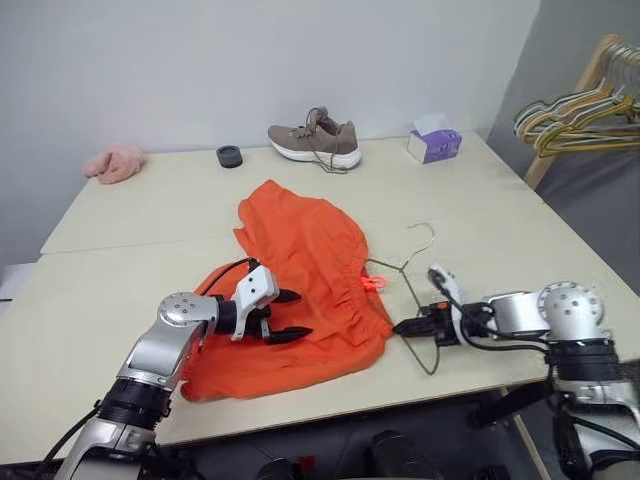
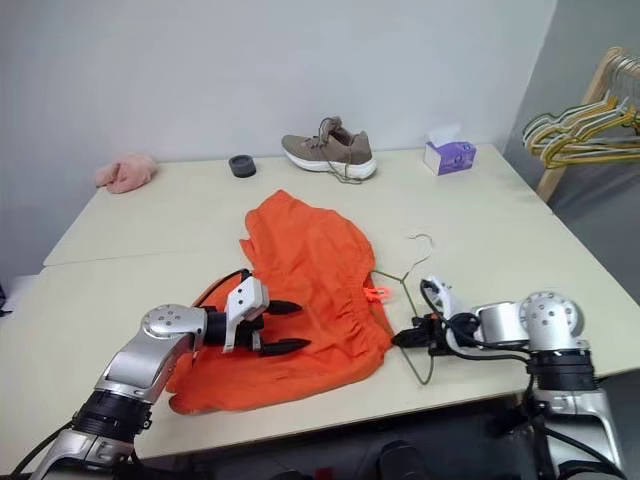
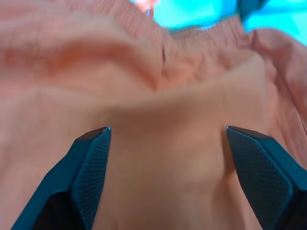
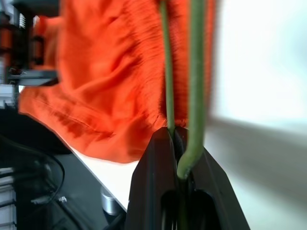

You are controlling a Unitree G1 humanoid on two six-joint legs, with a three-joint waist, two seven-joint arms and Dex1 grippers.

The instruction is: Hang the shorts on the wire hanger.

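The orange shorts (image 1: 305, 270) lie spread on the table, waistband toward the right. The thin wire hanger (image 1: 413, 298) lies at their right edge, its hook pointing to the far side and one arm tucked under the waistband. My right gripper (image 1: 402, 327) is shut on the hanger's lower wire beside the shorts; the right wrist view shows the wire (image 4: 195, 72) pinched between the fingers. My left gripper (image 1: 303, 315) is open just above the near half of the shorts, and its fingers (image 3: 91, 163) straddle the orange fabric (image 3: 168, 143) without closing on it.
A brown shoe (image 1: 315, 140), a purple tissue box (image 1: 434, 143), a small black round object (image 1: 229, 156) and a pink fluffy cloth (image 1: 115, 163) sit along the table's far edge. A bunch of yellow and green hangers (image 1: 580, 115) hangs off to the right.
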